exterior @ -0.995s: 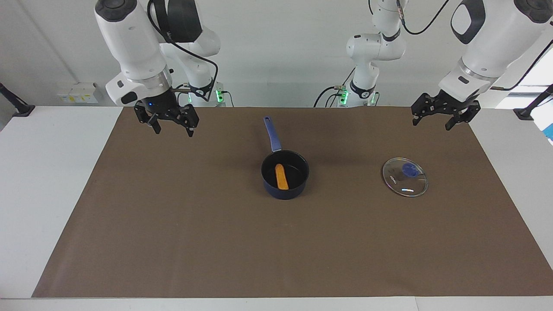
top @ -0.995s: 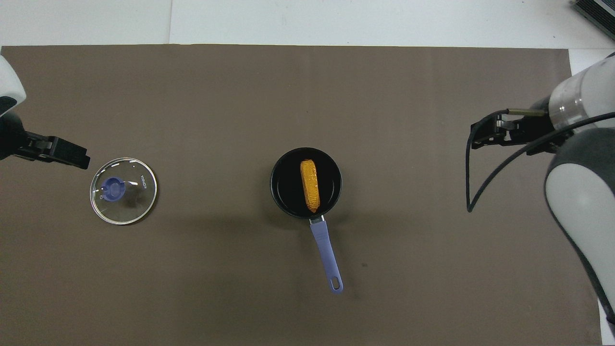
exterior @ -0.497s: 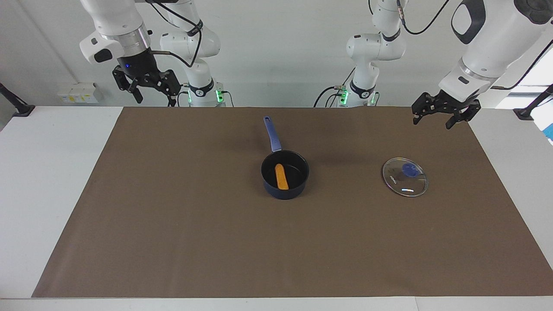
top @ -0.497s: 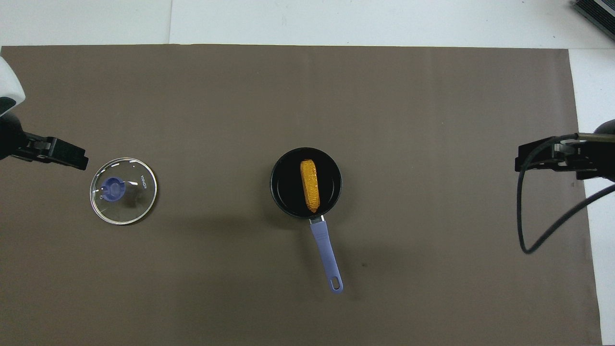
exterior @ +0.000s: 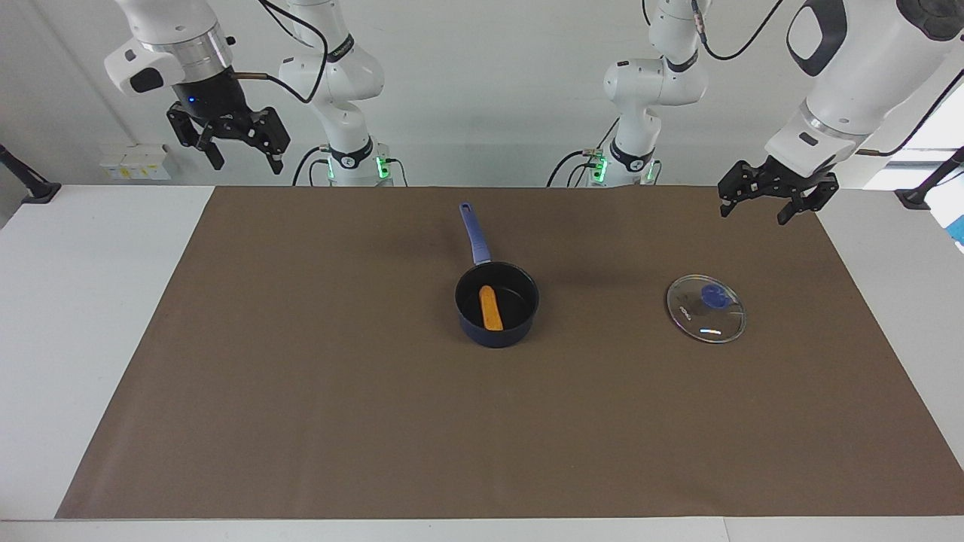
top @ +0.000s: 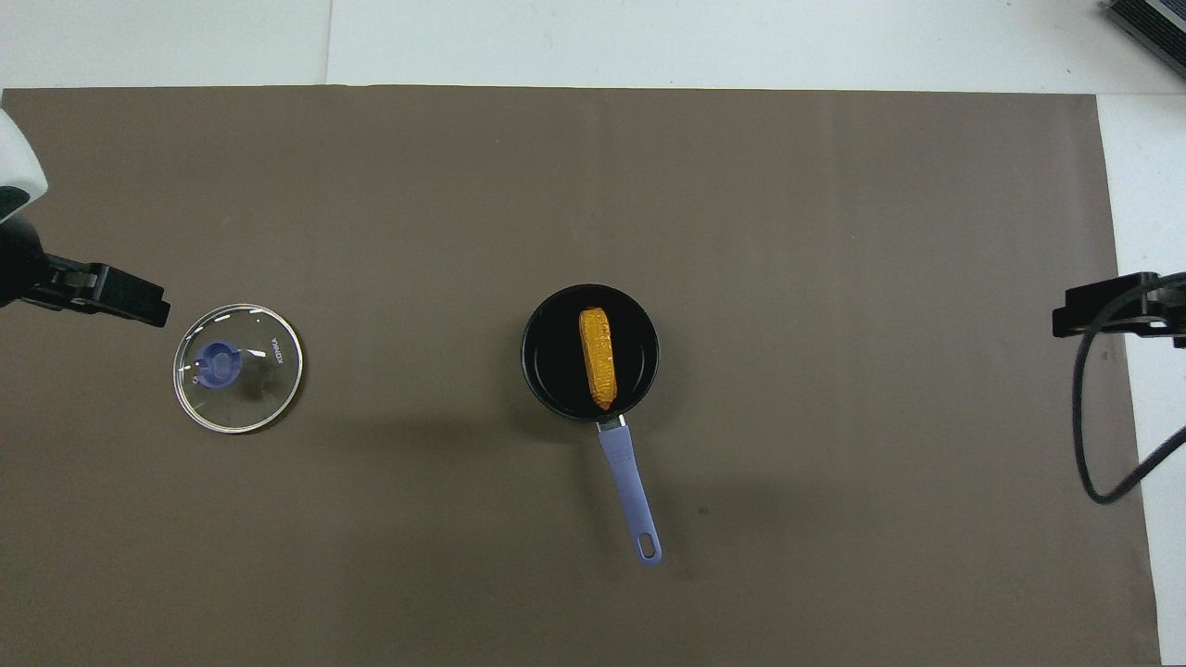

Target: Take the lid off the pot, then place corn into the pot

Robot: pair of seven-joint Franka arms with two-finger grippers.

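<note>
The dark blue pot point(exterior: 498, 333) stands in the middle of the brown mat, its long handle point(exterior: 474, 233) pointing toward the robots. The yellow-orange corn point(exterior: 490, 308) lies inside it, also seen in the overhead view point(top: 599, 358) within the pot point(top: 548, 357). The glass lid point(exterior: 706, 309) with its blue knob lies flat on the mat toward the left arm's end point(top: 238, 367). My left gripper point(exterior: 753, 216) hangs open and empty in the air near the lid point(top: 139, 306). My right gripper point(exterior: 245, 164) is open, empty and raised high at the right arm's end point(top: 1079, 320).
The brown mat point(exterior: 301, 391) covers most of the white table. A black cable point(top: 1089, 445) loops down from the right arm over the mat's edge. Small white boxes point(exterior: 135, 162) sit by the wall. A dark object point(top: 1149, 23) sits at one table corner.
My right gripper has risen and pulled back toward its own end of the table, away from the pot. The left gripper, pot, corn and lid have stayed put.
</note>
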